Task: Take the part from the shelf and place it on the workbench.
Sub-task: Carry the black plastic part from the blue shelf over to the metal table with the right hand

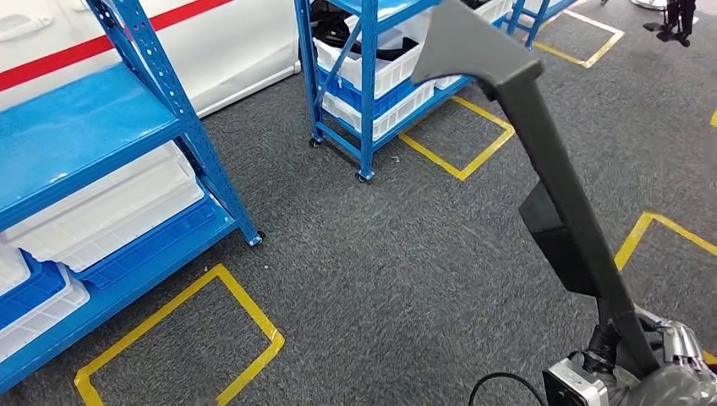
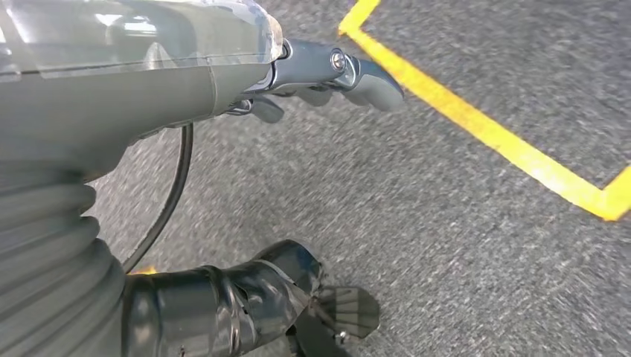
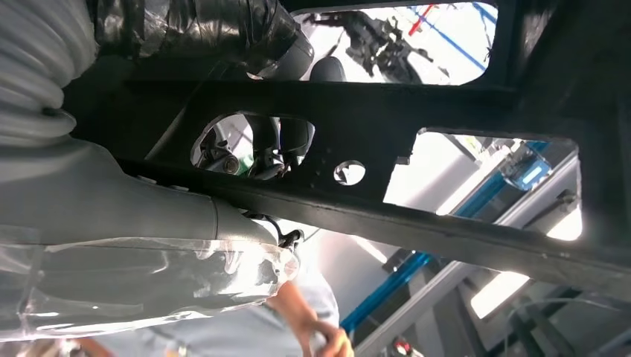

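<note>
Part (image 1: 541, 144): long dark grey piece with a broad angled head at the far end and a boxy block midway down its stem. In the head view it rises from the near right corner toward the far middle, held over the floor, well apart from both shelves. The right wrist view adds what the head view lacks: the same part (image 3: 387, 149) seen close as a black frame with cut-out openings and 1 small round hole.

Right hand (image 1: 676, 355): at the near right corner, at the part's lower end. In the right wrist view its dark fingers (image 3: 286, 137) show through a cut-out and wrap the frame; the hand grips the part.

Left hand (image 2: 327, 74): seen in its wrist view above the carpet, fingers extended, nothing in them.

Person's hand (image 3: 312, 335): in the right wrist view, beyond the part, with a pale sleeve.

Blue shelf, near left (image 1: 84, 127): white bins (image 1: 101, 211) on the lower level, contents not visible.

Blue shelf, far middle (image 1: 368, 85): white bins (image 1: 372, 68) stacked in tiers; the upper 1 holds dark items, too small to tell.

Floor (image 1: 380, 254): grey carpet with yellow tape outlines (image 1: 194, 338). White vehicle side with a red stripe (image 1: 101, 42) at far left.
</note>
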Tool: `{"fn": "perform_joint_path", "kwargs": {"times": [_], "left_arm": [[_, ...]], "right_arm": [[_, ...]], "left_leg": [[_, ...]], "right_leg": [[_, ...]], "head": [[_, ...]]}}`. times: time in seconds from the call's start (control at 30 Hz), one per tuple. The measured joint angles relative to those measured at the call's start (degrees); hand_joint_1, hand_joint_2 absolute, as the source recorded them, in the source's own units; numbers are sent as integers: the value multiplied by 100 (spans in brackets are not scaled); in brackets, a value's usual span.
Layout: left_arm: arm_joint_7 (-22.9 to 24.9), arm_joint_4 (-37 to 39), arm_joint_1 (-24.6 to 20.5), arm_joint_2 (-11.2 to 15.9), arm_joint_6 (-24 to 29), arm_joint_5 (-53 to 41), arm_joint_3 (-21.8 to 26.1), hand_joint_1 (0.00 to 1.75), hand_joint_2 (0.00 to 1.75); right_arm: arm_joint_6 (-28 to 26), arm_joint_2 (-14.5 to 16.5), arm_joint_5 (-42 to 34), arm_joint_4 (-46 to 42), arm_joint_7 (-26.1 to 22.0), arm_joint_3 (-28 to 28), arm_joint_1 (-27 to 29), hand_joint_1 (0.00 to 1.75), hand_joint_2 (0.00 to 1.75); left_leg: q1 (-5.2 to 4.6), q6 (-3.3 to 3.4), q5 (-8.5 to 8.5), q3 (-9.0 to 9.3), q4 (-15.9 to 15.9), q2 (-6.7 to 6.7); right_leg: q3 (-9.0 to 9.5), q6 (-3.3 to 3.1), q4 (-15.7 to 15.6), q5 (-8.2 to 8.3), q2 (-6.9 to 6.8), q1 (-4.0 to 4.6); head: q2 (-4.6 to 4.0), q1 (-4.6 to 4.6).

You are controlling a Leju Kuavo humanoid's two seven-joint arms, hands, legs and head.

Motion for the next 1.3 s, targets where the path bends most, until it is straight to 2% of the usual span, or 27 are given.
{"fn": "perform_joint_path", "kwargs": {"times": [0.07, 0.13, 0.17, 0.23, 0.27, 0.3, 0.33, 0.4, 0.47, 0.5, 0.57, 0.63, 0.67, 0.73, 0.77, 0.8, 0.83, 0.87, 0.9, 0.97, 1.03, 1.1, 1.13, 1.17, 1.23, 1.27, 1.3], "left_arm": [[0, 0, -10, 1, -1, -2, 2, 0, 175], [-1, 0, -9, -5, -1, -3, 4, 0, 175], [-1, 0, -8, -9, -1, -3, 5, 0, 175], [-2, 0, -4, -10, -1, -3, 7, 0, 175], [-1, 0, -1, -10, -1, -2, 8, 0, 175], [-1, 0, 0, -10, -1, -2, 9, 0, 175], [0, 0, 0, -11, -1, -2, 9, 0, 175], [0, 0, -3, -13, -1, -2, 11, 0, 175], [-1, 0, -6, -14, -1, -3, 13, 0, 175], [-1, 0, -8, -14, -1, -3, 14, 0, 175], [-1, 0, -12, -14, -2, -3, 16, 0, 175], [-1, 0, -16, -15, -1, -3, 19, 0, 175], [-2, 0, -16, -15, -1, -3, 20, 0, 175], [-1, 0, -9, -14, -1, -3, 21, 0, 175], [-1, 0, -3, -13, -1, -2, 21, 0, 175], [0, 0, 3, -13, -1, -2, 23, 0, 175], [1, 0, 7, -13, -1, -2, 25, 0, 175], [0, 0, 9, -13, -1, -2, 27, 0, 175], [-2, 0, 8, -13, -1, 1, 28, 0, 175], [-10, 0, 4, -11, -1, 9, 34, 0, 175], [-16, 0, -6, -10, 1, 14, 42, 0, 175], [-17, 0, -15, -11, 5, 14, 48, 0, 175], [-17, 0, -17, -12, 7, 14, 50, 0, 175], [-18, 0, -14, -13, 9, 14, 53, 0, 175], [-19, 0, -10, -15, 10, 14, 55, 0, 175], [-19, 0, -8, -14, 10, 14, 56, 0, 175], [-18, 0, -7, -14, 10, 14, 56, 0, 175]], "right_arm": [[0, 1, -1, -2, 0, -10, 9, 175, 175], [0, 1, -1, -11, -1, -23, 16, 175, 175], [0, 0, -1, -17, -2, -28, 14, 175, 175], [0, 0, 1, -26, -4, -42, 11, 175, 175], [0, 0, 1, -26, -4, -50, 14, 175, 175], [0, 1, 0, -26, -4, -61, 17, 175, 175], [0, 1, -1, -26, -4, -69, 19, 175, 175], [0, 1, -2, -29, -3, -79, 18, 175, 175], [1, 1, -2, -34, -3, -80, 15, 175, 175], [1, 1, -2, -37, -3, -81, 15, 175, 175], [0, 1, -2, -43, -4, -87, 20, 175, 175], [0, 1, -2, -46, -4, -93, 19, 175, 175], [0, 4, -2, -48, -4, -95, 17, 175, 175], [0, 13, -2, -48, -4, -98, 14, 175, 175], [0, 17, -2, -47, -4, -99, 14, 175, 175], [0, 19, -2, -46, -4, -99, 15, 175, 175], [0, 20, -2, -46, -4, -100, 15, 175, 175], [0, 23, -12, -46, -5, -100, 15, 175, 175], [0, 27, -41, -46, -9, -101, 15, 175, 175], [0, 31, -158, -48, -29, -105, 13, 175, 175], [0, 31, -285, -50, -52, -121, 15, 175, 175], [0, 31, -366, -54, -74, -150, 29, 175, 175], [0, 31, -391, -60, -84, -164, 35, 175, 175], [0, 31, -409, -68, -95, -178, 37, 175, 175], [0, 31, -421, -80, -107, -197, 36, 175, 175], [0, 30, -421, -80, -110, -205, 39, 175, 175], [0, 29, -421, -80, -111, -214, 43, 175, 175]], "left_leg": [[2, 40, 19, 28, -72, 47], [26, 115, 83, 66, -177, 138], [38, 152, 109, 80, -222, 191], [20, 191, 115, 77, -237, 290], [15, 194, 111, 73, -233, 338], [12, 190, 105, 74, -228, 384], [13, 180, 97, 78, -219, 425], [18, 138, 56, 94, -181, 496], [-3, 71, 2, 97, -121, 546], [-16, 40, -15, 97, -101, 567], [-24, -14, -26, 108, -98, 615], [-5, -69, -140, 78, 13, 544], [6, -93, -284, -9, 217, 466], [19, -125, -668, -335, 934, 328], [22, -136, -805, -509, 1304, 307], [23, -139, -831, -615, 1517, 301], [23, -137, -743, -628, 1522, 299], [24, -127, -549, -533, 1292, 290], [26, -110, -307, -364, 903, 256], [22, -65, -26, -59, 194, 105], [5, -26, -13, 30, -47, 15], [12, 31, 17, 36, -99, 83], [22, 73, 41, 44, -130, 124], [33, 114, 63, 52, -161, 172], [25, 163, 77, 54, -180, 260], [15, 170, 74, 51, -177, 308], [7, 173, 70, 51, -175, 355]], "right_leg": [[-18, 81, -22, 31, 61, -8], [-74, 135, 96, -66, -35, 9], [-173, 151, 312, -209, -127, 18], [-503, 173, 1014, -587, -288, 5], [-648, 189, 1327, -706, -316, -8], [-714, 206, 1481, -723, -334, -24], [-665, 220, 1410, -627, -354, -39], [-280, 225, 701, -266, -462, -60], [41, 187, 92, -76, -593, -33], [85, 161, -10, -73, -621, -15], [68, 103, -15, -72, -551, -2], [73, 33, -56, -46, -489, -27], [77, -1, -76, -33, -463, -44], [70, -36, -83, -22, -405, -45], [66, -40, -80, -22, -366, -40], [66, -40, -76, -22, -322, -37], [71, -39, -72, -22, -274, -36], [79, -37, -68, -24, -223, -36], [89, -32, -64, -27, -173, -37], [76, 1, -45, -29, -83, -29], [31, 70, -42, -5, -12, -35], [5, 145, -46, 15, 18, -48], [-21, 167, 13, -32, -36, -44], [-92, 183, 176, -144, -116, -36], [-395, 198, 831, -516, -288, -30], [-571, 208, 1202, -674, -319, -32], [-689, 215, 1454, -743, -334, -35]], "head": [[-1, 0], [-1, 3], [-1, 6], [0, 8], [0, 9], [0, 9], [-1, 9], [-1, 9], [-1, 8], [-1, 8], [-1, 6], [-1, 5], [-1, 5], [-1, 4], [-2, 5], [-2, 5], [-2, 5], [-1, 5], [-1, 5], [-1, 5], [-1, 6], [-1, 7], [-1, 9], [-1, 11], [-1, 14], [-1, 12], [-2, 12]]}}
